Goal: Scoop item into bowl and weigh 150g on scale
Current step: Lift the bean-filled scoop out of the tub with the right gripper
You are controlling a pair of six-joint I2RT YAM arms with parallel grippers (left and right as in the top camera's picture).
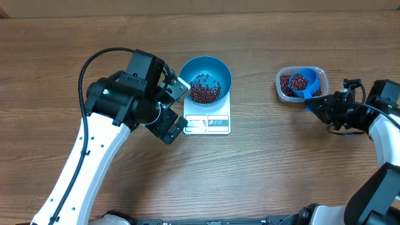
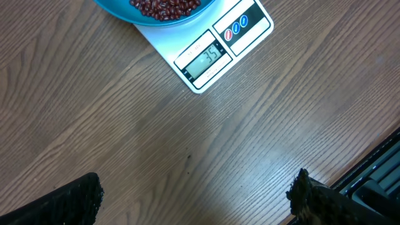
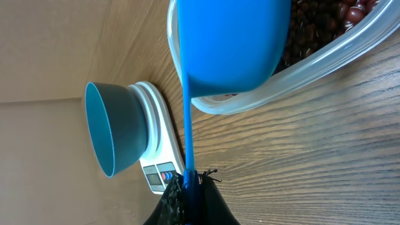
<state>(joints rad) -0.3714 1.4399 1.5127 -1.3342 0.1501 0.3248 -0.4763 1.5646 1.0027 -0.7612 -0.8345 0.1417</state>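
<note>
The blue bowl [image 1: 205,70] stands on the white scale [image 1: 208,123] with a heap of red-brown beans [image 1: 205,90] inside. My left gripper [image 1: 180,109] hangs open just left of the scale, nothing between its fingers. From the left wrist, the scale [image 2: 232,39] and the bowl [image 2: 119,7] lie ahead of my left gripper [image 2: 190,203]. My right gripper [image 1: 312,105] is shut on the handle of a small blue scoop [image 1: 304,83], whose cup holds beans and rests in the clear tub [image 1: 281,74]. The right wrist shows the scoop [image 3: 231,44], right gripper [image 3: 190,187], bowl [image 3: 112,128] and scale [image 3: 159,150].
The clear tub [image 3: 325,69] at the right holds more beans [image 3: 325,25]. Bare wooden table lies between the scale and the tub. The table's front edge and a dark rail [image 2: 375,175] sit well away from the left gripper.
</note>
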